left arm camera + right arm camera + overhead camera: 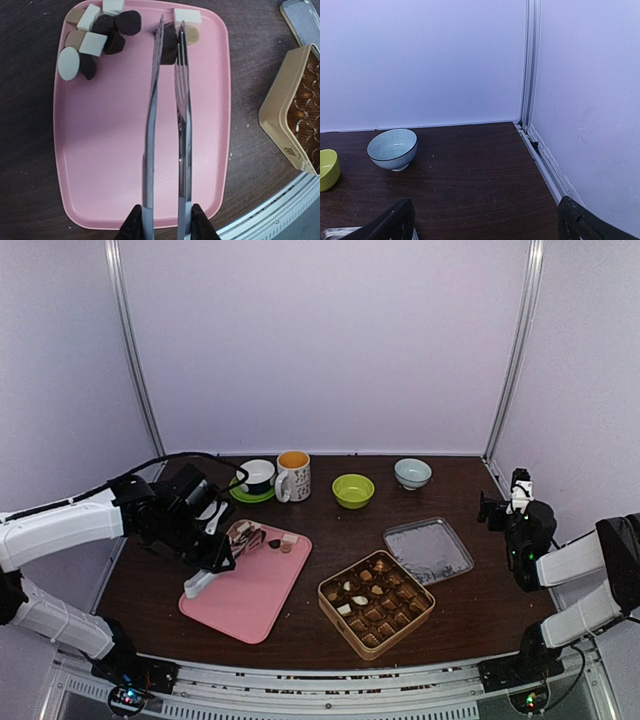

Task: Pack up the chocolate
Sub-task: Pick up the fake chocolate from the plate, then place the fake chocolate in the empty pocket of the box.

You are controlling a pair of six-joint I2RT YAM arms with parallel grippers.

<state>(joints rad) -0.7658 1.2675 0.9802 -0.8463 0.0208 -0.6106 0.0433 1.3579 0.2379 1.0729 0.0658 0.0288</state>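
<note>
My left gripper [163, 226] is shut on the metal tongs [151, 125], which reach out over the pink tray [110, 165]. The tong tips sit on either side of a dark piece of chocolate [169, 42] near the tray's far edge, beside a white piece [187, 16] and a tan one. Several more chocolate pieces [100, 35], dark, white and tan, are clustered at the tray's far left corner. In the top view the left gripper [220, 558] hangs over the tray [250, 590]. My right gripper [485, 230] is open and holds nothing, at the table's right side [512, 508].
The gold tin [376, 602], partly filled with chocolates, stands right of the tray, its edge in the left wrist view [280, 110]. Its lid [428, 549] lies behind it. At the back stand a cup on a green saucer [258, 477], a mug [293, 476], a green bowl [353, 490] and a blue-white bowl [392, 148].
</note>
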